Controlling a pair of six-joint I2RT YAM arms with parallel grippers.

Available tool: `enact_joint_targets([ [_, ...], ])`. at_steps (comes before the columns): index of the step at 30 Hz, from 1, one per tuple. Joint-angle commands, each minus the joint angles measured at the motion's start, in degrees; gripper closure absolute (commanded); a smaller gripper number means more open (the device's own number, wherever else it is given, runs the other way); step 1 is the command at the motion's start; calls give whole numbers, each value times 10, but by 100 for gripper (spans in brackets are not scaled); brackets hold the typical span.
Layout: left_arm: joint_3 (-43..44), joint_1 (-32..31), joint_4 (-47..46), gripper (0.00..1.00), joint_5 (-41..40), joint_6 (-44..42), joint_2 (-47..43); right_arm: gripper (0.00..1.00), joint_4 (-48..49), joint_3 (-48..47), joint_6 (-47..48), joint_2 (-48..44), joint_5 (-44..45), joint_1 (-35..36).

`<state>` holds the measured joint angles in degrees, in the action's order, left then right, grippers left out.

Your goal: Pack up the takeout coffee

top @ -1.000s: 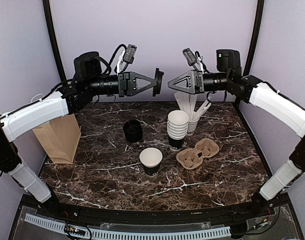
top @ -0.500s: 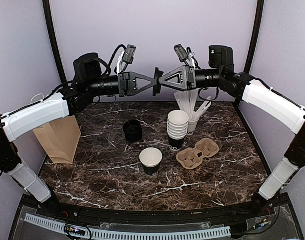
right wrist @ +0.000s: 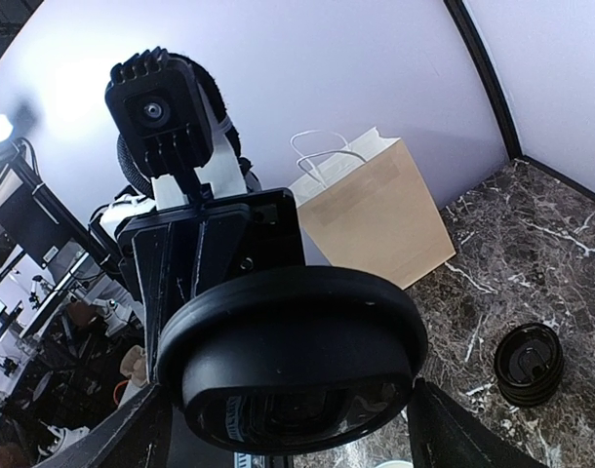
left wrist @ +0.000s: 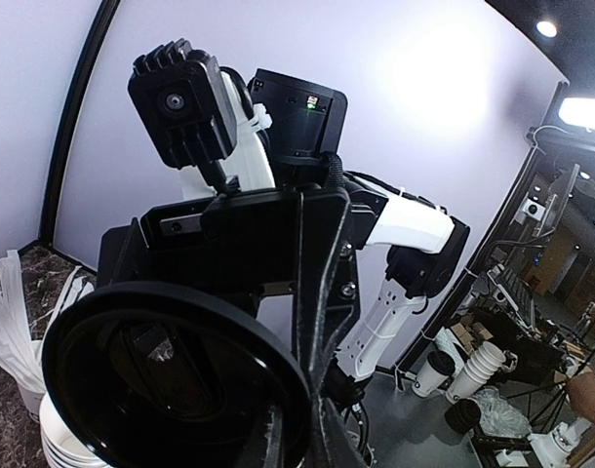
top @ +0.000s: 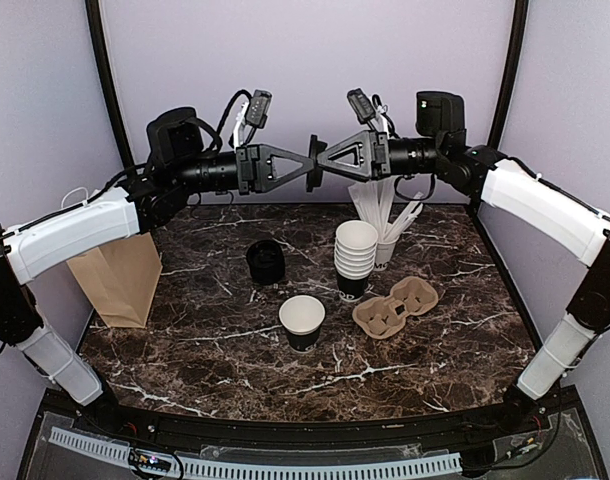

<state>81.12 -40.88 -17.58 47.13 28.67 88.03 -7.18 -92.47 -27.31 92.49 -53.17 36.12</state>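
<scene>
No lidded cup shows. A lone lidless black cup (top: 302, 322) with a white inside stands at the table's middle. My left gripper (top: 307, 163) is raised high at the back and shut on the rim of a black plastic lid (top: 312, 180), held on edge. The lid fills the lower left of the left wrist view (left wrist: 171, 380). My right gripper (top: 323, 163) faces it tip to tip. In the right wrist view the lid (right wrist: 297, 331) sits between my wide-open fingers (right wrist: 137, 434); I cannot tell if they touch it.
A stack of black lids (top: 266, 262) lies left of a pile of lidless cups (top: 355, 255). A white cup of wrapped straws (top: 386, 250) stands behind. A cardboard cup carrier (top: 395, 305) lies at the right. A brown paper bag (top: 120, 275) stands at the left.
My right gripper has moved left and met the left gripper's tip at the lid. The left arm and the lid have stayed in place.
</scene>
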Motion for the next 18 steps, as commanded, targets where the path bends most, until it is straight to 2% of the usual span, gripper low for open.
enact_joint_targets([
  [1,-10,-3,-28,87,10,5,-21,18,38,-2,-5,2,-16,3],
  [4,-11,-3,-28,87,11,4,-20,19,49,3,-12,2,-25,3],
  [8,-15,-3,-35,87,14,7,-22,11,52,10,-14,3,-21,3],
  [12,-19,-3,-45,87,18,12,-24,7,54,13,-16,6,-21,4],
  [18,-22,-3,-46,87,17,12,-24,15,63,15,-20,9,-29,4],
])
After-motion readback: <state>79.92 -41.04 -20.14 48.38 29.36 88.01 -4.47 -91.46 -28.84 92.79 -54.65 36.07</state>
